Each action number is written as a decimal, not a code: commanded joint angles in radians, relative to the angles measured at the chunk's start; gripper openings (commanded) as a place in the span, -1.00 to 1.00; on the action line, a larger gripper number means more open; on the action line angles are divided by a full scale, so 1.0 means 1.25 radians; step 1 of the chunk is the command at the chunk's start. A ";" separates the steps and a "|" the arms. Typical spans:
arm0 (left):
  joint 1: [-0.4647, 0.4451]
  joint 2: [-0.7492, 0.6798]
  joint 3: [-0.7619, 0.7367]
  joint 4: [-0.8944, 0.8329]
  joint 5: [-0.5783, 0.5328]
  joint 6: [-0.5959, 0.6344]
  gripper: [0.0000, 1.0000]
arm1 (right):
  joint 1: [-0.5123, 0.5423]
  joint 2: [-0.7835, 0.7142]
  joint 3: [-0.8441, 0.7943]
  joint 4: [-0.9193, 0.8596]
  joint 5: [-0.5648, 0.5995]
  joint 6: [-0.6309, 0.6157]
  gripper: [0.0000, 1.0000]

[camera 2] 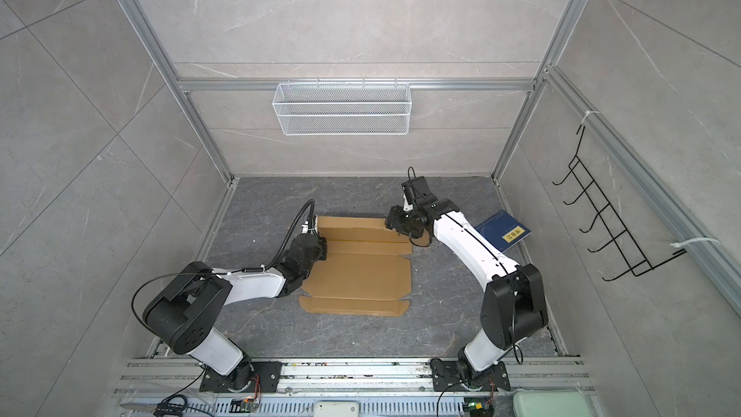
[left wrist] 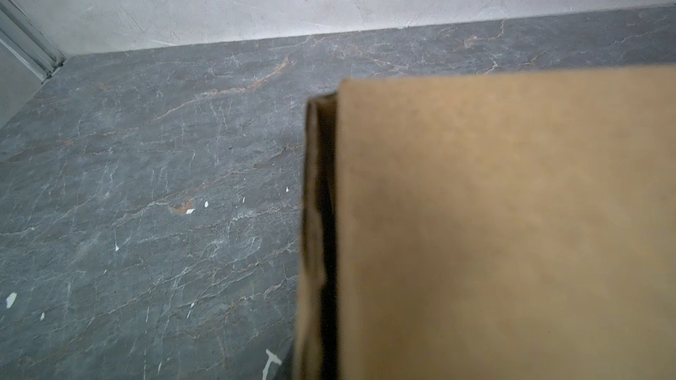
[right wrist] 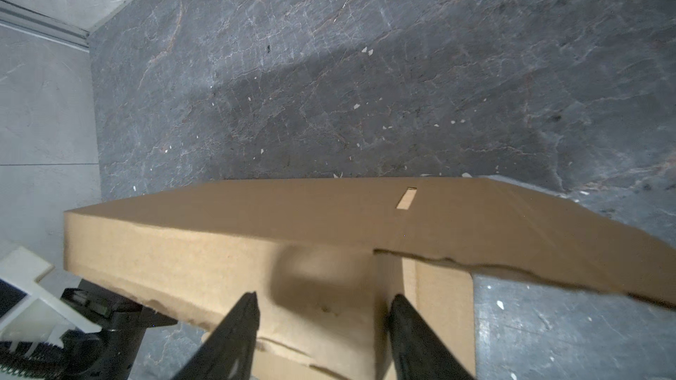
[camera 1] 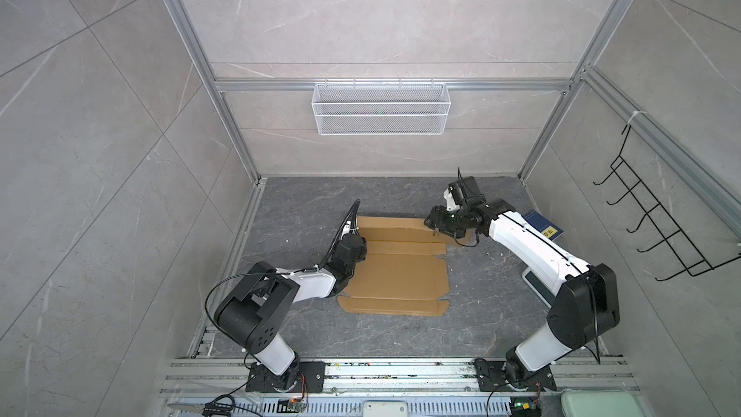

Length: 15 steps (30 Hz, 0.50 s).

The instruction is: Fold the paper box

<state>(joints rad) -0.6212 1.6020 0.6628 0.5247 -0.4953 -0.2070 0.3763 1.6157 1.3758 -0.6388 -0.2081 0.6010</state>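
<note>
The paper box [camera 1: 401, 274] is a brown cardboard sheet that lies mostly flat mid-table in both top views [camera 2: 361, 278]. Its far strip [right wrist: 329, 213] is bent up along a crease and has a small slot. My left gripper [camera 1: 358, 251] sits at the sheet's left edge. The left wrist view shows cardboard [left wrist: 504, 221] close up, with a doubled flap edge; the fingers are hidden there. My right gripper [right wrist: 325, 303] stands open at the far right corner [camera 1: 432, 223], its black fingertips [right wrist: 250, 308] apart against the raised cardboard.
A dark blue book with a yellow label [camera 1: 543, 226] lies right of the right arm, and a white flat device [camera 1: 537, 284] sits under that arm. A wire basket [camera 1: 381, 108] hangs on the back wall. A black hook rack [camera 1: 657, 218] is on the right wall.
</note>
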 commanded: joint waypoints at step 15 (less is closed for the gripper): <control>0.056 -0.055 0.092 -0.263 0.013 -0.034 -0.85 | -0.220 -0.260 -0.379 0.165 -0.185 0.030 0.11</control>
<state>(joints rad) -0.5686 1.5341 0.7288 0.2562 -0.4812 -0.2478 0.0990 1.3067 1.0092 -0.5282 -0.4145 0.5587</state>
